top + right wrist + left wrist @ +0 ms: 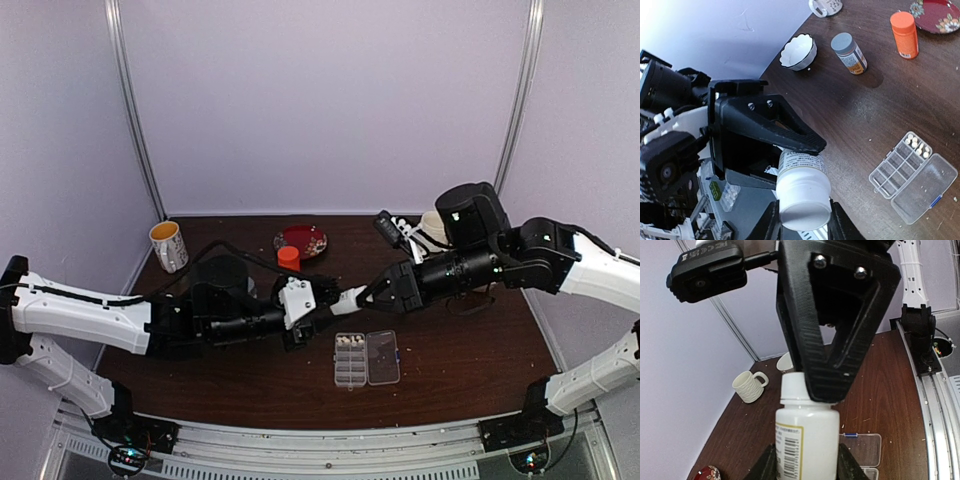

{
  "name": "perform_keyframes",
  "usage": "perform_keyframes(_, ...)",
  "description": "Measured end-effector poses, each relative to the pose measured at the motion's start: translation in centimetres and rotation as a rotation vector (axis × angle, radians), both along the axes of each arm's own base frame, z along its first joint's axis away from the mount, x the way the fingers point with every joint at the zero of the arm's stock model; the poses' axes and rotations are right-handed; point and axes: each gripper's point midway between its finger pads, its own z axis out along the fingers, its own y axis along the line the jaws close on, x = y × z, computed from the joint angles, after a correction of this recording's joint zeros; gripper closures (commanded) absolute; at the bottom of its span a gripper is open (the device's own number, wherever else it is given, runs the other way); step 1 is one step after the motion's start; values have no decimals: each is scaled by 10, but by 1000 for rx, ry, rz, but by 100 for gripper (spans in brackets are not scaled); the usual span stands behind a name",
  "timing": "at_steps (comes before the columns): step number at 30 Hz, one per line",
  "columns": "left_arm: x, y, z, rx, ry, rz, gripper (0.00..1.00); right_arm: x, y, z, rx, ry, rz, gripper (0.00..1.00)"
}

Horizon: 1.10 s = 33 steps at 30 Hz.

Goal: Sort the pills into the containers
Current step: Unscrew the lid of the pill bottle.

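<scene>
White bottle (pixel 805 435) hangs over the table's (pixel 470 350) middle, left gripper (pixel 807 467) clamped on its body and right gripper (pixel 804 225) pinching its cap (pixel 802 197), likely to unscrew it, while pills (pixel 350 341) fill the far-end compartments of the open box (pixel 383 357) near the front edge.
</scene>
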Motion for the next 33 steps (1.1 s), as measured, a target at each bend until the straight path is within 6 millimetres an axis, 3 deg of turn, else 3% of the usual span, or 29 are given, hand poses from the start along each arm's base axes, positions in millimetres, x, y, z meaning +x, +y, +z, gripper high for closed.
perform_keyframes(4,-5,2,7,-38,67,-39,80,-4,2,7,-10,-140,105,93)
perform_keyframes(14,-44,9,25,-90,241,-233,80,-34,4,14,-16,-774,635,91)
perform_keyframes(17,-54,8,27,-95,267,-286,80,-30,11,12,-51,-890,727,73)
perform_keyframes(19,-62,7,26,-89,276,-315,80,-24,20,16,-68,-946,764,52)
perform_keyframes(23,-66,8,22,-78,275,-315,80,-19,27,33,-62,-1015,776,31)
perform_keyframes(27,-63,15,13,-54,254,-281,80,-19,13,43,-56,-1004,690,23)
perform_keyframes(33,-40,19,13,-51,185,-156,80,-23,-12,43,-12,-781,473,23)
